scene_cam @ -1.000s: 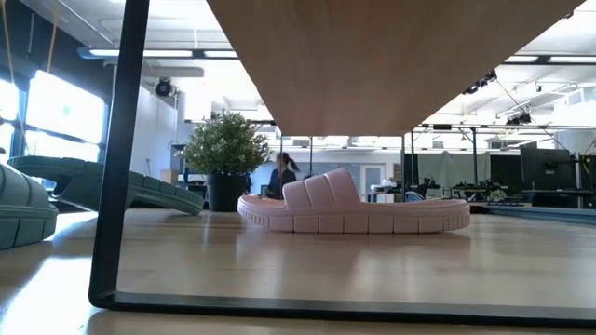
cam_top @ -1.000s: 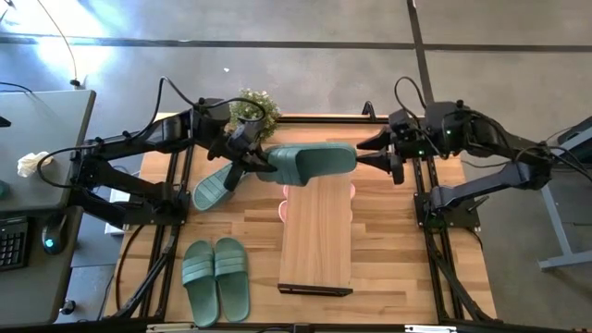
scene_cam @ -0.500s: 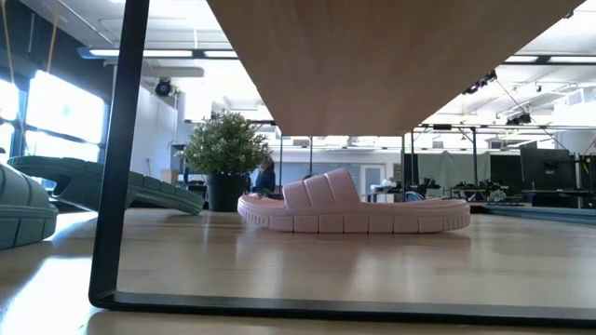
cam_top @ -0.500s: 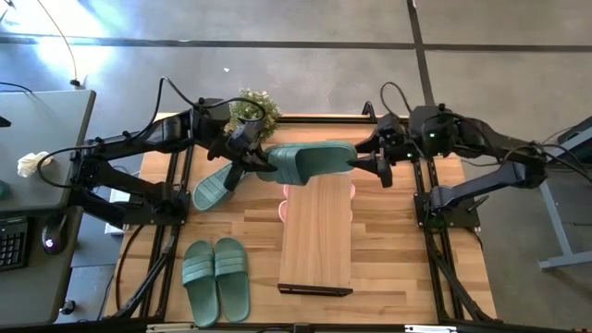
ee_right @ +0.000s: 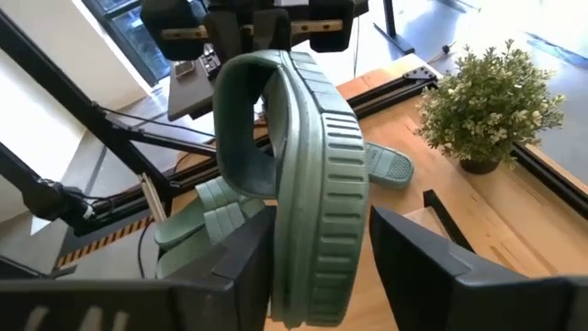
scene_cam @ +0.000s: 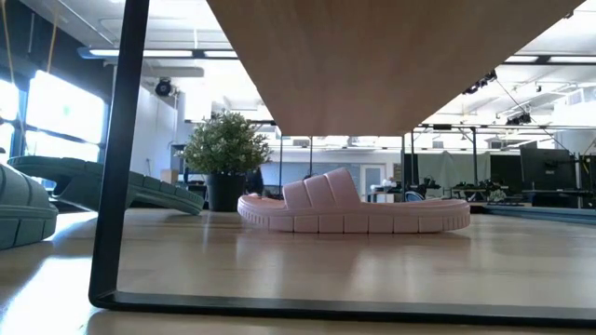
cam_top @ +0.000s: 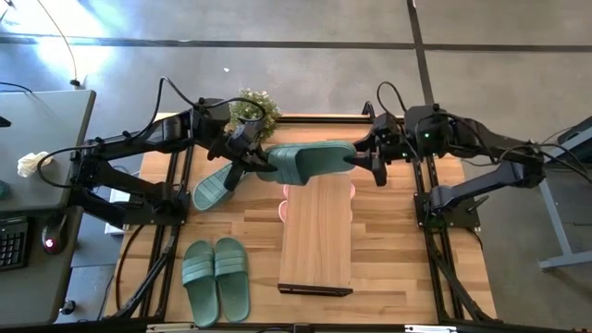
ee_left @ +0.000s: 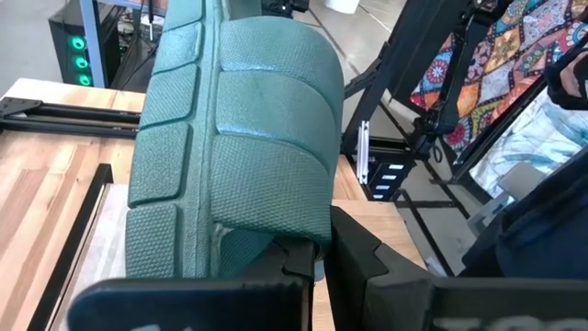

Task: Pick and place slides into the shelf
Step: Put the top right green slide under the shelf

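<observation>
A sage green foam slide (cam_top: 314,159) is held clamped by the left gripper (cam_top: 262,163) above the light-wood shelf's (cam_top: 315,231) far end; the right gripper's (cam_top: 363,163) fingers straddle its heel, not quite closed. A potted plant (cam_top: 250,106) sits just behind.

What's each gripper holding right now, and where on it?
Left gripper is shut on one end of the green slide held over the shelf. Right gripper straddles its other end, fingers not yet clamped.

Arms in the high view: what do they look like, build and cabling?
Both are black jointed arms with black cables looping above them. The left pincer and right pincer end in dark, blocky fingers. A small green light glows on the right arm.
</observation>
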Action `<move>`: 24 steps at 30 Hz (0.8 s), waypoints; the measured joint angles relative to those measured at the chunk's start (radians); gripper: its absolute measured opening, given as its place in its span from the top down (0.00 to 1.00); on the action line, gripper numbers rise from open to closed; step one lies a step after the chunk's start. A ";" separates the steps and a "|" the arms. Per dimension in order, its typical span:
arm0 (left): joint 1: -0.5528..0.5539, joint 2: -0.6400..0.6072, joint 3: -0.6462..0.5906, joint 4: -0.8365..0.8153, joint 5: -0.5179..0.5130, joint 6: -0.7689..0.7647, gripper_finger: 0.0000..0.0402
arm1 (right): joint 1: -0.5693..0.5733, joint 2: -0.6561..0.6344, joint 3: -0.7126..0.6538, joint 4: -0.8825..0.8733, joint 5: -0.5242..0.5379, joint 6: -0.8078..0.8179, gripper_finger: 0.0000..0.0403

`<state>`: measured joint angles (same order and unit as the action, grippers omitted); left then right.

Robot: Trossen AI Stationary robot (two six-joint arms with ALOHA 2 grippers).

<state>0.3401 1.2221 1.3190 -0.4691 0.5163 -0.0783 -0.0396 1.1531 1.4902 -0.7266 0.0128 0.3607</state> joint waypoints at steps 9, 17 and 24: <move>0.000 0.000 0.000 -0.005 0.000 0.008 0.94 | -0.001 0.011 0.000 -0.009 0.028 0.000 0.85; 0.000 0.000 0.000 -0.005 -0.002 0.067 0.76 | -0.001 0.010 0.000 -0.012 0.054 0.000 0.91; 0.000 -0.001 0.000 -0.006 -0.012 0.075 0.58 | -0.001 0.008 0.000 -0.013 0.067 0.000 0.91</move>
<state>0.3405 1.2209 1.3193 -0.4748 0.5041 -0.0037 -0.0402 1.1608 1.4902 -0.7399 0.0797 0.3602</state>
